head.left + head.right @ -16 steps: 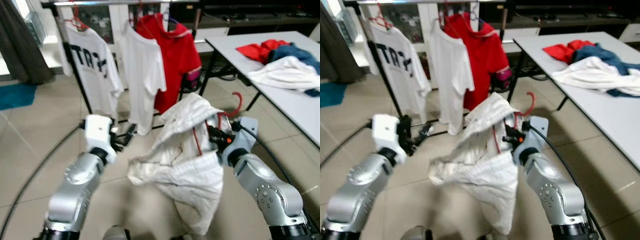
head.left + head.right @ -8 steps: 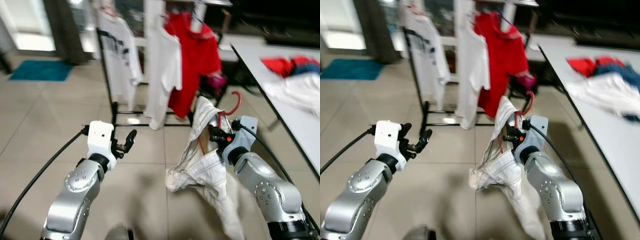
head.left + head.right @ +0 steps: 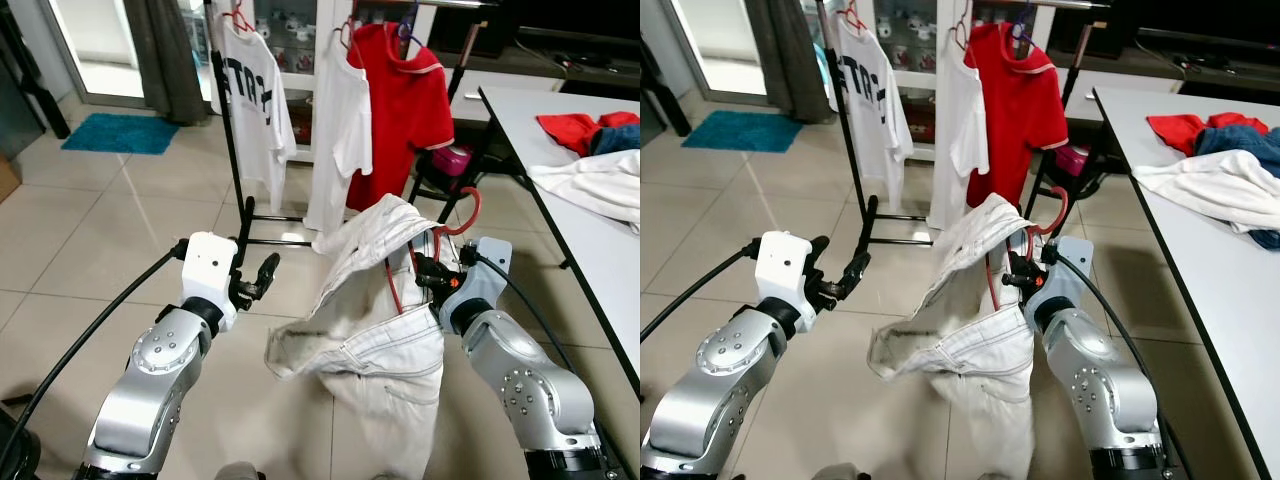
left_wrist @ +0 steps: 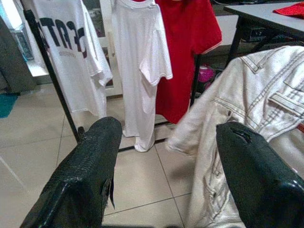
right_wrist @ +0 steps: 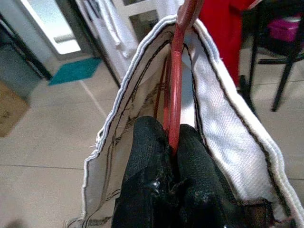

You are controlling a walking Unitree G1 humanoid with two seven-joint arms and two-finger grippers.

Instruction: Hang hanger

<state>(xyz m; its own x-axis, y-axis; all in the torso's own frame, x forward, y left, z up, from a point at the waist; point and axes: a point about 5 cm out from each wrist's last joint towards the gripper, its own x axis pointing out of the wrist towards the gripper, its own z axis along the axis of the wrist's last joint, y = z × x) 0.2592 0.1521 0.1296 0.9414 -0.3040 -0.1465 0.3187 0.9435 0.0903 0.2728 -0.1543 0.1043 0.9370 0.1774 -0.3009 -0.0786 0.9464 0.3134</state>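
Observation:
A red hanger (image 3: 467, 212) carries a white denim jacket (image 3: 365, 320) that droops toward the floor. My right gripper (image 3: 428, 272) is shut on the hanger's neck (image 5: 175, 102), just below its hook. A black clothes rack (image 3: 228, 130) stands ahead with a printed white T-shirt (image 3: 252, 92), a plain white T-shirt (image 3: 338, 130) and a red shirt (image 3: 405, 110) hung on it. My left gripper (image 3: 266, 275) is open and holds nothing, to the left of the jacket, pointing at the rack's foot. In the left wrist view its fingers (image 4: 88, 166) frame the hung shirts and the jacket (image 4: 247, 109).
A white table (image 3: 590, 215) on the right holds a red garment (image 3: 575, 122) and a white one (image 3: 595, 180). A black chair frame and a pink thing (image 3: 455, 160) sit behind the red shirt. A teal mat (image 3: 120, 132) lies far left by a dark curtain (image 3: 175, 50).
The camera has swung and pulled back, so the rack now sits centred ahead. The jacket has billowed out wider below the hanger. Both grippers keep their hold but have moved and turned a little.

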